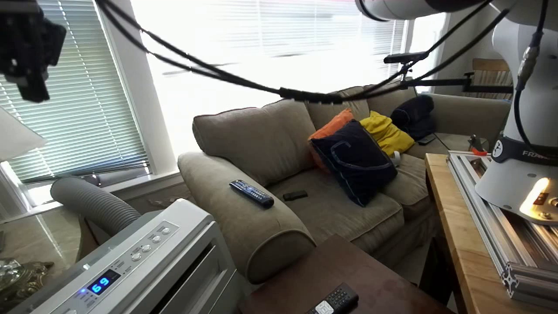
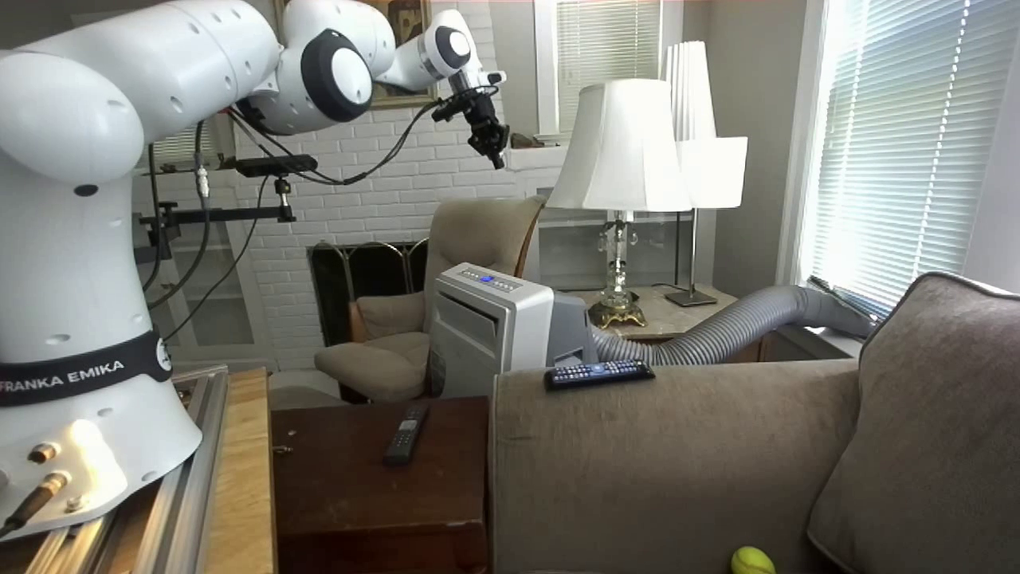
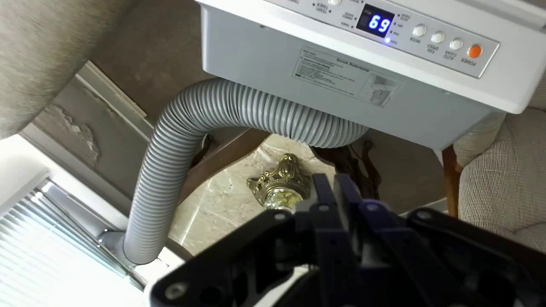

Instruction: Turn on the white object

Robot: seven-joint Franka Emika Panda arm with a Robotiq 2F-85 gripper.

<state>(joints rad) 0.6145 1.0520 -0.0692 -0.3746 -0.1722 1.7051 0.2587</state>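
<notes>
Big couch (image 2: 669,462), glowing air conditioner (image 2: 490,335), closed gripper (image 3: 333,181)

In an exterior view, the couch sits beside the right edge of the brown tabletop (image 2: 343,478). An armchair (image 2: 478,235) is behind the white air conditioner, which stands past the back right corner, showing a blue 69. A table lamp (image 2: 613,151) and ribbed hose (image 2: 721,328) crowd its back. The gripper hangs high, fingers together. A remote (image 2: 406,434) lies near the tabletop's back edge.

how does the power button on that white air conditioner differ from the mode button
The power button is orange, while the mode button is white. The power button sits near the end of the control panel; the mode button sits closer to the lit display. Both are round and labelled.
</notes>
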